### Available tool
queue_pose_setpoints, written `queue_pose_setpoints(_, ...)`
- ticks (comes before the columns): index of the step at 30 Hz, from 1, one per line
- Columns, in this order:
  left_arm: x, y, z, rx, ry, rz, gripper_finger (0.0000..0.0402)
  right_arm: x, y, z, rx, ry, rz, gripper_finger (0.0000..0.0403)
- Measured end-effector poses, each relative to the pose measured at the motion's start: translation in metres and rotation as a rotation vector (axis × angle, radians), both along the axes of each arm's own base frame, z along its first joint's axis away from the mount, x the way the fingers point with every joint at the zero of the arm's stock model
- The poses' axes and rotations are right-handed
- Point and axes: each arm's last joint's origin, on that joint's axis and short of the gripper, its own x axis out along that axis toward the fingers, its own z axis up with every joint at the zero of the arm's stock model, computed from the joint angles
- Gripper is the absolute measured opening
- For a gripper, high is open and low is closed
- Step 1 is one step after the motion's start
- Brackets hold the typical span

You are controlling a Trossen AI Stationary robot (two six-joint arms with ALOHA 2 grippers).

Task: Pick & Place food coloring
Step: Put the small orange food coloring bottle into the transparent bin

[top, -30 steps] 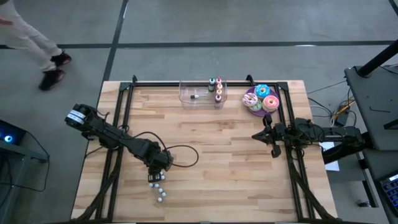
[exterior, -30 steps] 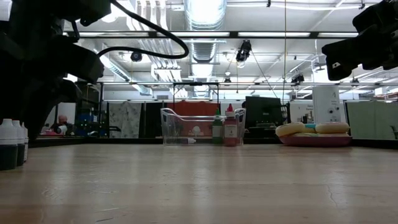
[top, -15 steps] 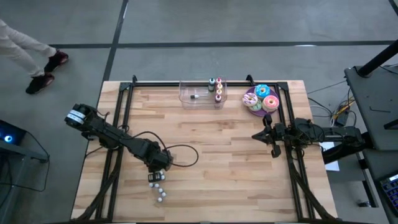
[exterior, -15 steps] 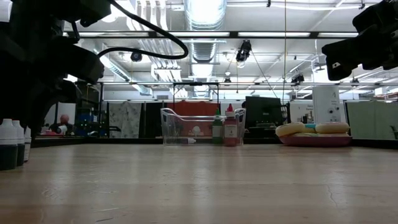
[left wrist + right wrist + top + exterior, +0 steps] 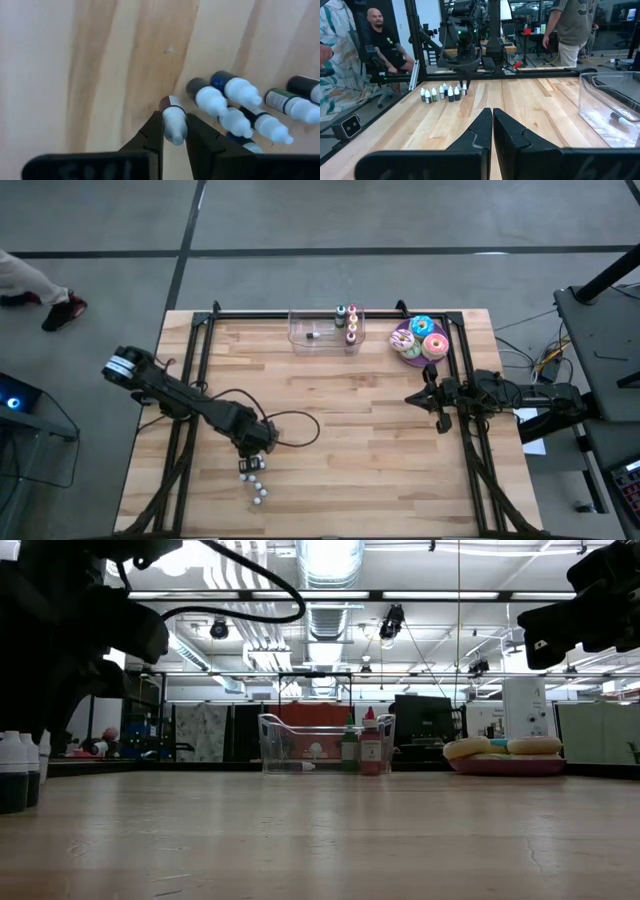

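The food coloring I see close up is a cluster of tiny dark bottles with white dropper caps (image 5: 235,107), standing on their bases near the table's near-left (image 5: 254,480), (image 5: 440,93). My left gripper (image 5: 175,131) points down over this cluster (image 5: 258,448) and is shut on one bottle. Several small bottles with coloured caps (image 5: 346,322) stand upright inside a clear bin at the far edge. My right gripper (image 5: 492,125) is shut and touches nothing. It waits above the table's right side (image 5: 412,397). My left gripper holds one brown-bodied bottle by its white cap (image 5: 174,126), pinched between the two fingers (image 5: 154,134) from above, pointing down. The bottle stands apart from the others, upright under the fingers. Whether its base is still on the wood I cannot tell.
A clear plastic bin (image 5: 322,330) sits at the far edge, with a plate of frosted doughnuts (image 5: 421,340) to its right. Bare wood lies across the middle of the table (image 5: 350,420). People show in the room beyond (image 5: 382,37), and a person walks past the table's far-left (image 5: 40,290).
My left arm has risen slightly; its cable loop sits higher in the low view. The gripper stays over the white-capped bottles. The person on the floor has walked toward the left.
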Motion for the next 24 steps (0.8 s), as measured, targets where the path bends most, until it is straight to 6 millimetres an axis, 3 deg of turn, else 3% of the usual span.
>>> queue_pose_setpoints(12, 0.005, 0.017, 0.034, 0.074, -0.009, 0.000, 0.0032, 0.000, 0.000, 0.000, 0.000, 0.000, 0.000, 0.0008)
queue_pose_setpoints(24, 0.026, 0.053, 0.067, 0.135, -0.113, 0.012, 0.0034, 0.000, 0.000, 0.000, 0.000, 0.000, 0.000, 0.0008)
